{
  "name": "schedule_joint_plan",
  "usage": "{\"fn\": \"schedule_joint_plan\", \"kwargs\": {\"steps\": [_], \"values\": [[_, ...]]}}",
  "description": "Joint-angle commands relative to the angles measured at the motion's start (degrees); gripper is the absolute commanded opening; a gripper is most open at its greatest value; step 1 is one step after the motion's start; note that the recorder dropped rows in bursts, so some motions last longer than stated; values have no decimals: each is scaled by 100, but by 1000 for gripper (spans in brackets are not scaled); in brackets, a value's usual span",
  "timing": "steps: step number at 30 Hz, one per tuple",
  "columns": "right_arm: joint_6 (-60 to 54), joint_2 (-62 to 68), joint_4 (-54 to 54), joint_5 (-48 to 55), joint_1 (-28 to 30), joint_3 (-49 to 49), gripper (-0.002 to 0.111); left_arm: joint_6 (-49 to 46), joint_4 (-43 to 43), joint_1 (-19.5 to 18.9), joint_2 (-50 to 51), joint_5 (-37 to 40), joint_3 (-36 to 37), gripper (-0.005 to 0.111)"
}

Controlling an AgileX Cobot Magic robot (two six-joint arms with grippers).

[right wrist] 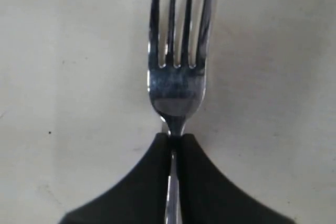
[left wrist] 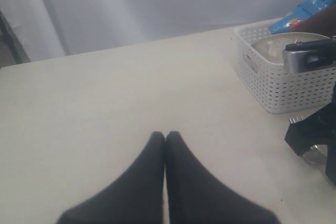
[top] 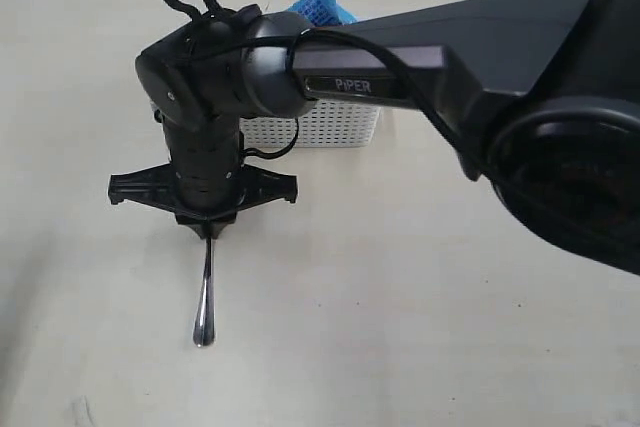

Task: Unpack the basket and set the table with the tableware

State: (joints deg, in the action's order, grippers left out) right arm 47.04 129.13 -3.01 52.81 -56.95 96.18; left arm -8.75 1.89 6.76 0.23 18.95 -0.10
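Black and matte, the left gripper [left wrist: 165, 136] has its two tapered fingers pressed flat together with nothing between them, poised high over the broad pale beige table [left wrist: 105, 103] with its faint grain, well apart from the basket. Further right, the right gripper [top: 208, 231] points straight down at the table, its wrist bent sharply from the forearm. Its fingers are clamped on the narrow neck of a slim polished steel fork [top: 204, 297]; the four tines show beyond the fingertips in the right wrist view, and the smooth rounded handle runs out the other way just above the tabletop. Whether the fork touches the table cannot be told. Behind the wrist stands the white rectangular plastic basket [top: 330, 127] with perforated lattice sides. A pale off-white bowl [left wrist: 283, 45] sits inside it beside a crinkled blue chip bag [top: 325, 2]. The right arm [top: 480, 37], smooth and dark, reaches in from the right edge, passing level over the basket.
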Motion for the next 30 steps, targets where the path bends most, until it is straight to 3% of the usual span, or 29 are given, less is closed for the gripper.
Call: {"fn": "schedule_joint_plan", "kwargs": {"steps": [1, 5, 7, 17, 23, 30], "values": [[61, -67, 78, 33, 32, -28, 13, 5, -20, 27, -23, -60, 10, 0], [-51, -77, 78, 89, 32, -28, 42, 5, -20, 27, -23, -60, 10, 0], [-260, -104, 78, 125, 32, -7, 51, 5, -20, 27, -23, -60, 10, 0], [-1332, -478, 873, 1716, 189, 1256, 50, 5, -20, 27, -23, -60, 10, 0], [-1928, -758, 950, 1716, 489, 2025, 50, 5, -20, 27, -23, -60, 10, 0], [-4091, -955, 1775, 1716, 544, 2102, 50, 5, -20, 27, -23, -60, 10, 0]]}}
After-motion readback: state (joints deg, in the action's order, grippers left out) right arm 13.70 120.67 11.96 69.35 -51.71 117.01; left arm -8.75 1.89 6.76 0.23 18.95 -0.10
